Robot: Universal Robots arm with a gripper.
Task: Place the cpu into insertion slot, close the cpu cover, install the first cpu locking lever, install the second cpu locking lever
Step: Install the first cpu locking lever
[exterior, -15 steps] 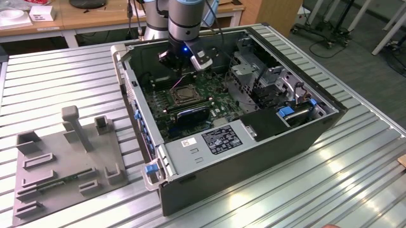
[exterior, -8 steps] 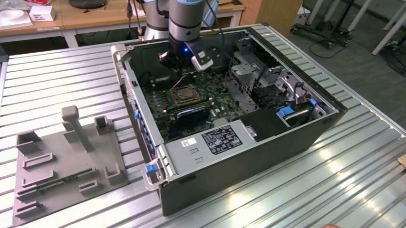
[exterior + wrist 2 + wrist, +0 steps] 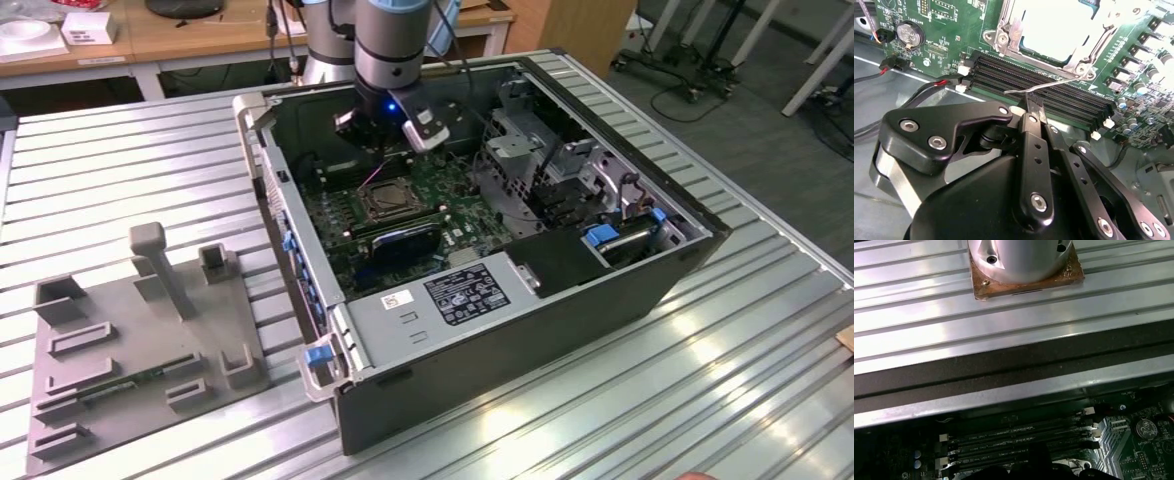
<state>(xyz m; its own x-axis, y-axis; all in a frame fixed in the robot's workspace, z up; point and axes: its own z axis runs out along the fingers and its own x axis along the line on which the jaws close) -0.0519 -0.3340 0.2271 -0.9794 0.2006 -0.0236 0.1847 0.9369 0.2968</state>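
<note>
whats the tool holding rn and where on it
The tool looks shut against the thin wire locking lever, near its free end. It isn't clamping the wire, at most pressing it.

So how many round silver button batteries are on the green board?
1. The coin battery sits in its black holder on the green motherboard, near one end of the long black memory slots. More could be hidden behind the gripper.
</note>
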